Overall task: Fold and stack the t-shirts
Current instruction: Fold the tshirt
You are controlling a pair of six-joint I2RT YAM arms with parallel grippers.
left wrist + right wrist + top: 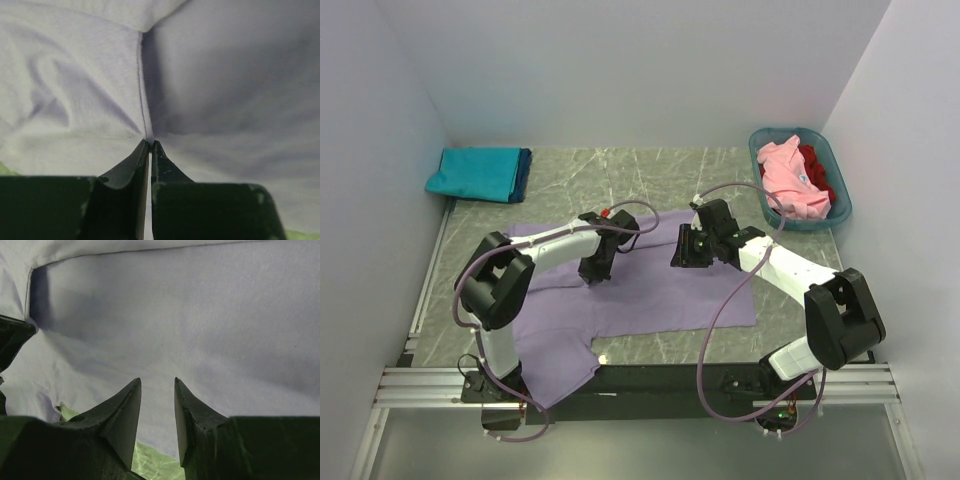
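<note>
Lavender t-shirt point(660, 290): partly folded on marble table point(620, 165). Left gripper point(150, 144): pinched shut on its seam. Right gripper point(157, 381): half-spread, empty, over cloth. Advised: matching right-side pinch before any lift, for a straight fold.

Lab robot cell: white panel walls point(640, 70), aluminium frame rail point(425, 385).

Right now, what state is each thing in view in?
lavender t-shirt, on the table, partly folded
teal t-shirt, folded
dark blue t-shirt, folded, mostly hidden by the teal one
pink t-shirt, crumpled in the basket
red t-shirt, crumpled beside it
left hand, shut on the lavender t-shirt
right hand, open over it
</note>
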